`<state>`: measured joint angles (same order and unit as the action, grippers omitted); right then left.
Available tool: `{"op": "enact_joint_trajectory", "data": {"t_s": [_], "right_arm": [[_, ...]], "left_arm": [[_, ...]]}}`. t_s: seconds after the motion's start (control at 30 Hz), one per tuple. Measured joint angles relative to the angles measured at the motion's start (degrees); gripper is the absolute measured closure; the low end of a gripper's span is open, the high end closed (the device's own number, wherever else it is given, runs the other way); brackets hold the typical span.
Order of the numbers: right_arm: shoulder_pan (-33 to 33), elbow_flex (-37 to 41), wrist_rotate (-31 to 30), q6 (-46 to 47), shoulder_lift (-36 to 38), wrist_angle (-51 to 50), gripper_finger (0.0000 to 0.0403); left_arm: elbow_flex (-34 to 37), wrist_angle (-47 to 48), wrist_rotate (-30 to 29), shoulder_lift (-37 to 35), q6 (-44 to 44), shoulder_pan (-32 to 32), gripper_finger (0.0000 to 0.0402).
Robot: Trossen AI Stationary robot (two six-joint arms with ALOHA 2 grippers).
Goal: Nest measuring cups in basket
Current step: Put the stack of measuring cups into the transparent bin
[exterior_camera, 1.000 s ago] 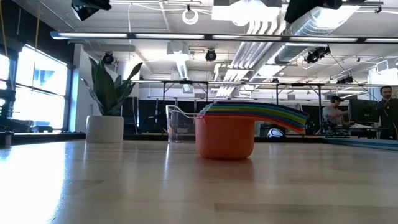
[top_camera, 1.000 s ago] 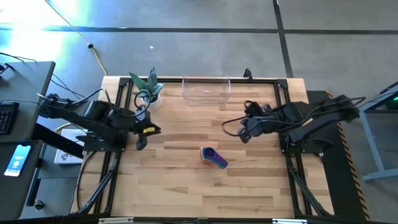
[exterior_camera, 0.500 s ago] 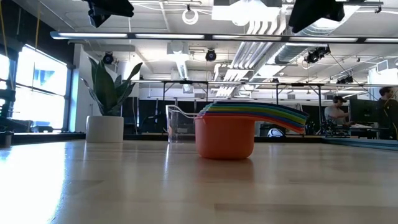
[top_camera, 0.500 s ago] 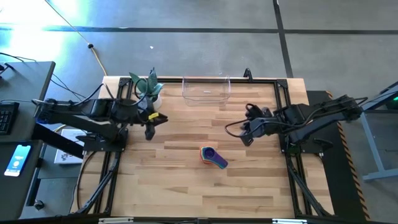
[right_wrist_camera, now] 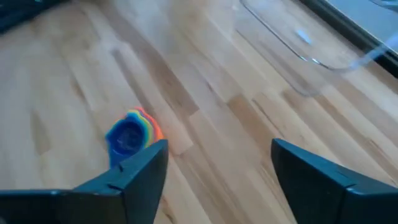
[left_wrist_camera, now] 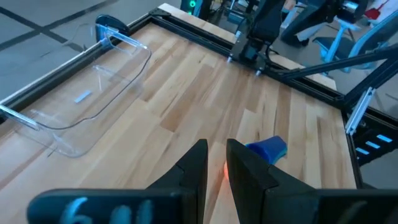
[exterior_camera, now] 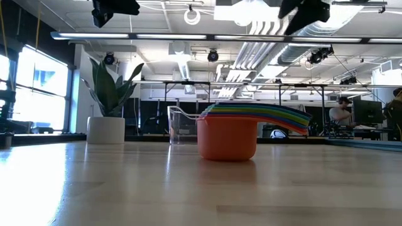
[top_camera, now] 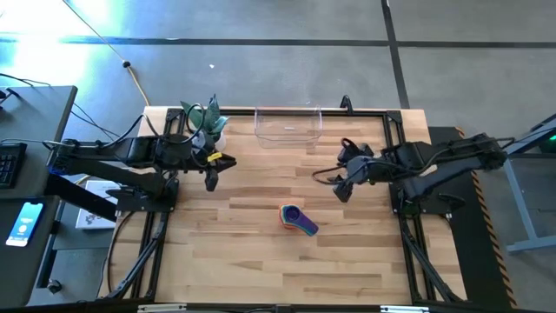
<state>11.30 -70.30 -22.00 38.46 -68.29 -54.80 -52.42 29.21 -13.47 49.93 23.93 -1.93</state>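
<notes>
Cups already nested, but not yet in the basket.

The right gripper [top_camera: 342, 187] hangs spread wide above the wood, holding nothing; the left gripper [top_camera: 211, 176], fingers nearly together, waits near the plant pot [top_camera: 215, 139]. The glossy plastic measuring cups [top_camera: 297, 219] sit stacked mid-table, handles fanned, well apart from the clear, low-walled basket [top_camera: 287, 136].

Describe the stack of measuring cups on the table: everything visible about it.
The measuring cups sit nested in one stack, upright on the bare wooden table, near its middle and apart from the clear basket. They look like plastic. The orange cup is outermost at the bottom; the flat handles fan out in rainbow colours. Neither tool touches the stack.
</notes>
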Motion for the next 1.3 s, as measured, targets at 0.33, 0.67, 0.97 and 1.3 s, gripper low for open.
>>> {"op": "enact_joint_trajectory", "data": {"t_s": [0.33, 0.67, 0.97, 1.3], "right_arm": [[-3.2, -0.6, 8.6, -5.1, -0.7, 11.4, 0.0116], [-2.5, -0.6, 17.4, -0.9, -8.3, 13.5, 0.0116], [0.3, -0.6, 19.0, 5.3, -13.4, 15.3, 0.0116], [3.7, -9.7, 17.7, 7.4, -19.1, 11.7, 0.0144]], "left_arm": [[0.0, 0.0, 0.0, 0.0, 1.6, 0.0, 0.0353], [0.0, 0.1, 0.0, 0.0, 1.5, 0.0, 0.0353], [0.0, 0.1, 2.9, 0.0, 1.5, 0.0, 0.0353], [0.0, 0.2, 3.1, 0.0, 0.3, 0.0, 0.0353]]}}
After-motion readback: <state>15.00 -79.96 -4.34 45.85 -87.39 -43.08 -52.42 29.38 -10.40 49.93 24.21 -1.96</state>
